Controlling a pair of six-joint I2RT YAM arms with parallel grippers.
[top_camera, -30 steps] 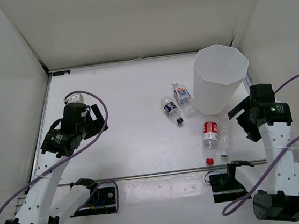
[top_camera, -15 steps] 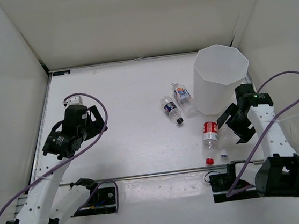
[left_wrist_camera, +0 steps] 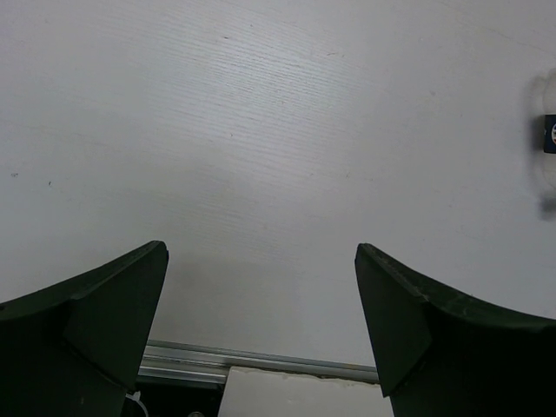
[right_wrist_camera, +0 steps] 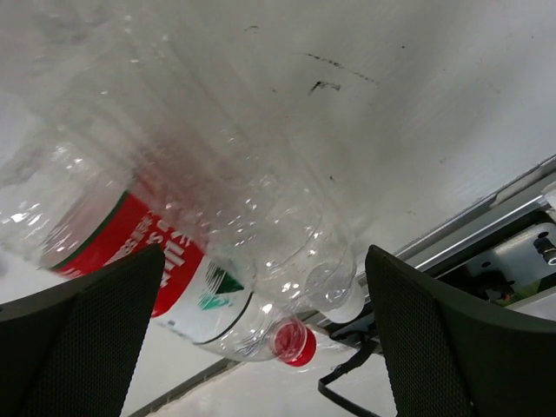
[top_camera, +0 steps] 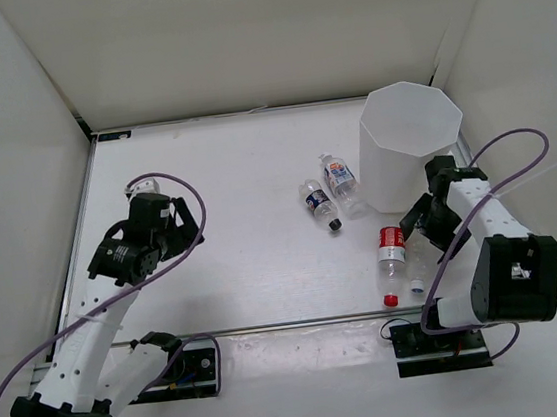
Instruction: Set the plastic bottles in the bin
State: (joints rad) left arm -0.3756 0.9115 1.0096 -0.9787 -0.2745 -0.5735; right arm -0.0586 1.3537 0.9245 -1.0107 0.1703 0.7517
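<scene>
Here, the right claw (top_camera: 427,229) hangs low over the white counter (top_camera: 223,164). Its two dark fingers are spread wide on either side of a clear unlabelled plastic bottle (right_wrist_camera: 226,191), which lies flat just beside a red-labelled clear plastic bottle (top_camera: 392,246) with a red cap. Both lie near the foot of the tall translucent white plastic bin (top_camera: 409,138), which stands upright on its many-sided form at the counter's far right. Two more small bottles, a dark-blue-labelled clear bottle (top_camera: 320,205) with a black cap and a white-and-orange-labelled clear bottle (top_camera: 340,178), lie side by side just left of the bin. The left claw (top_camera: 180,230), fingers likewise wide apart, hovers over the counter's left side, well apart from the bottles.
</scene>
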